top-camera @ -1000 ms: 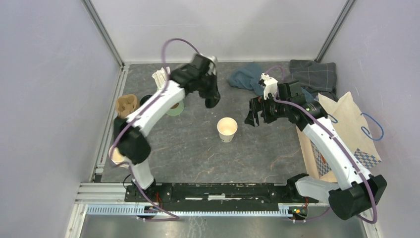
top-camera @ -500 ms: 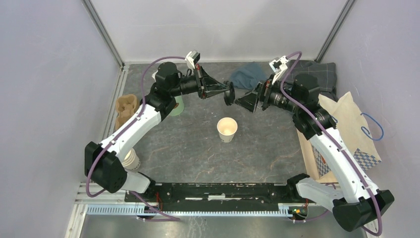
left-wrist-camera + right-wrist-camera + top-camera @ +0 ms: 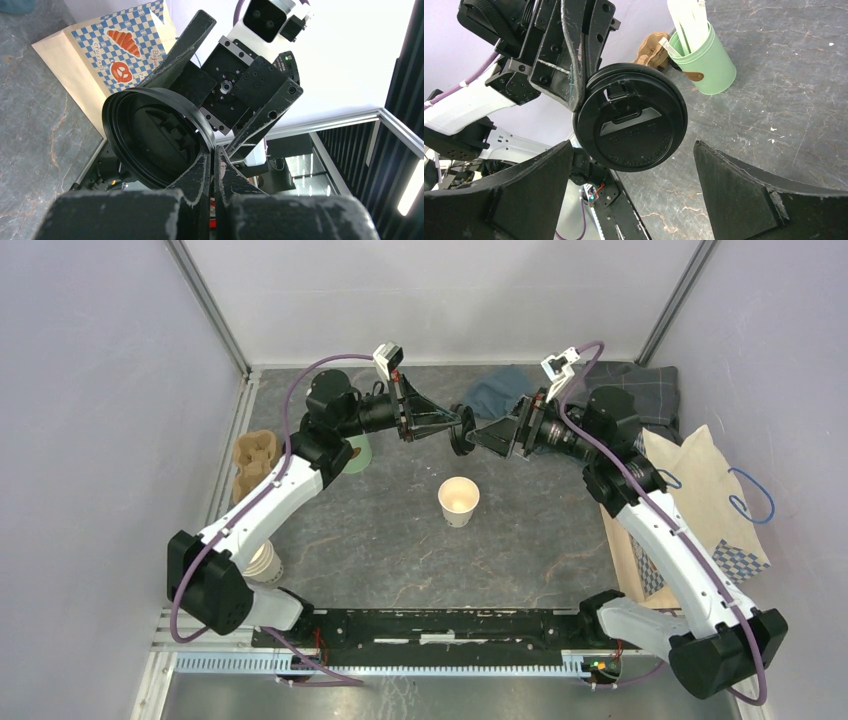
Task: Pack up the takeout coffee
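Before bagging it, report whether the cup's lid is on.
Off: the cup stands open-topped, while the left gripper pinches the black lid in midair.

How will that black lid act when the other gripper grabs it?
The black plastic lid looks thin and probably light, so it may bend if squeezed hard. The left gripper pinches only its rim, so a nudge could twist it loose. It is round, so it would likely roll if dropped.

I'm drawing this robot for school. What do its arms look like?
The left arm and right arm have white links, black joints and purple cables. The left end effector and right end effector are black and wedge-shaped.
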Controlling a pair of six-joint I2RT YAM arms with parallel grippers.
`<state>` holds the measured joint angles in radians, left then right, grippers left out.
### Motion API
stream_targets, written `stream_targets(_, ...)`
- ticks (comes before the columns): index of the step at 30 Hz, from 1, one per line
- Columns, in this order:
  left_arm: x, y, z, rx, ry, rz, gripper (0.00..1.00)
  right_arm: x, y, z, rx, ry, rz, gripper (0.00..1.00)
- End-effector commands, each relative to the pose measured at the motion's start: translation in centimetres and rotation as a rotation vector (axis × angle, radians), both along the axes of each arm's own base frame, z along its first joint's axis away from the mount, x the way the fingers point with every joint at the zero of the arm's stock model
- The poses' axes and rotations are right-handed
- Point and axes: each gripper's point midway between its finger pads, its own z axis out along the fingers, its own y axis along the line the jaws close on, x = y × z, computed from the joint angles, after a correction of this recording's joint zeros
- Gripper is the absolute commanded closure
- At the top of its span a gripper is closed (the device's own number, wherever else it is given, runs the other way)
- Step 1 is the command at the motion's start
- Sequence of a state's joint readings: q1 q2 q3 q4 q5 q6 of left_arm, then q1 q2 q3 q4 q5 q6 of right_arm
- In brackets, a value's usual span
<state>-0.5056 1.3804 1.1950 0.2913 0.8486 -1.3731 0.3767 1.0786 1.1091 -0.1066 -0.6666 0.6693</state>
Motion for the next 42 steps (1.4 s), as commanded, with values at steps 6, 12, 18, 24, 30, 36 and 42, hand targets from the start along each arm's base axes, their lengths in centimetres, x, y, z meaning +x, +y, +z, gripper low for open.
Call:
stream_targets(6, -1.5, 0.3, 1.1, -0.033, -0.006, -0.041, 0.98, 0.5, 0.9, 1.0, 0.039, -0.038, 0.046, 0.02)
stream_targets(12, -1.5, -0.1, 1.1, -0.032, -0.004, -0.050, 0.98, 0.8, 1.0, 1.2, 0.045, -0.064, 0.046, 0.04)
stream_targets(18, -1.5, -0.3, 0.7, -0.027, 0.007, -0.059, 0.98, 0.9, 1.6, 0.8, 0.036, -0.067, 0.070, 0.11)
stream_targets(24, -1.5, -0.4, 0.7, -0.026, 0.008, -0.064, 0.98, 0.7, 2.2, 0.4, 0.026, -0.065, 0.082, 0.20)
stream_targets(30, -1.6, -0.3, 0.7, -0.025, 0.008, -0.074, 0.98, 0.9, 2.3, -0.3, 0.001, -0.064, 0.071, 0.18)
stream_targets(36, -1.8, -0.3, 0.8, -0.026, 0.003, -0.082, 0.98, 1.1, 2.1, -0.8, -0.028, -0.065, 0.058, 0.16)
stream_targets(42, -2.0, -0.3, 0.7, -0.024, 0.002, -0.088, 0.98, 1.1, 2.1, -1.4, -0.037, -0.064, 0.059, 0.13)
